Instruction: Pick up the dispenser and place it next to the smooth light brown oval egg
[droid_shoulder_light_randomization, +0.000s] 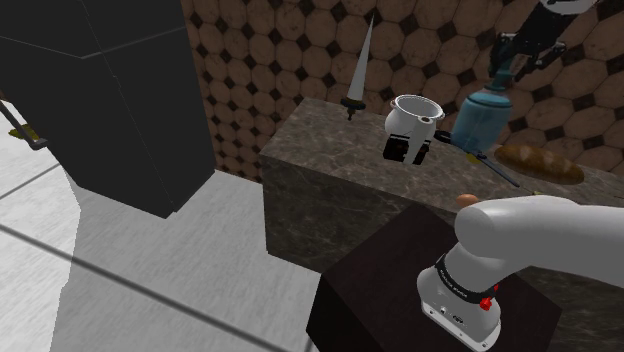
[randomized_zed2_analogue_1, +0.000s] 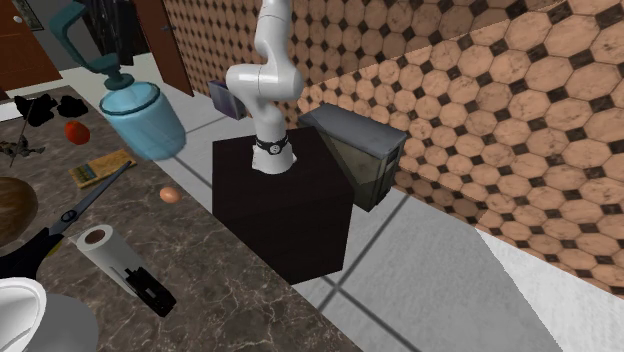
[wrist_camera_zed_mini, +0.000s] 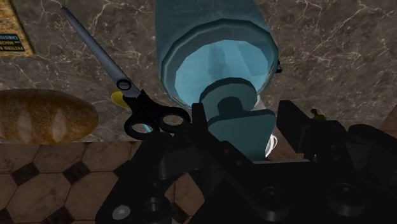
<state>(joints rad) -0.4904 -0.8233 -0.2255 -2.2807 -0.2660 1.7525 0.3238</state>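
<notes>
Shoulder view: the end effector (droid_shoulder_light_randomization: 510, 62) clasps the pale blue dispenser (droid_shoulder_light_randomization: 483, 115) by its top, above the marble table (droid_shoulder_light_randomization: 330, 150), near the scissors (droid_shoulder_light_randomization: 497, 167) and bread loaf (droid_shoulder_light_randomization: 540, 162).

Second exterior view: the dispenser (randomized_zed2_analogue_1: 140, 115) hangs, seemingly clear of the table (randomized_zed2_analogue_1: 230, 300), apart from the brown egg (randomized_zed2_analogue_1: 171, 194).

Wrist view: the fingers (wrist_camera_zed_mini: 200, 124) are closed on the pump head.

shoulder: behind stand (droid_shoulder_light_randomization: 385, 290) | second: across counter (randomized_zed2_analogue_1: 230, 295) | wrist: close above dispenser (wrist_camera_zed_mini: 216, 38)
</notes>
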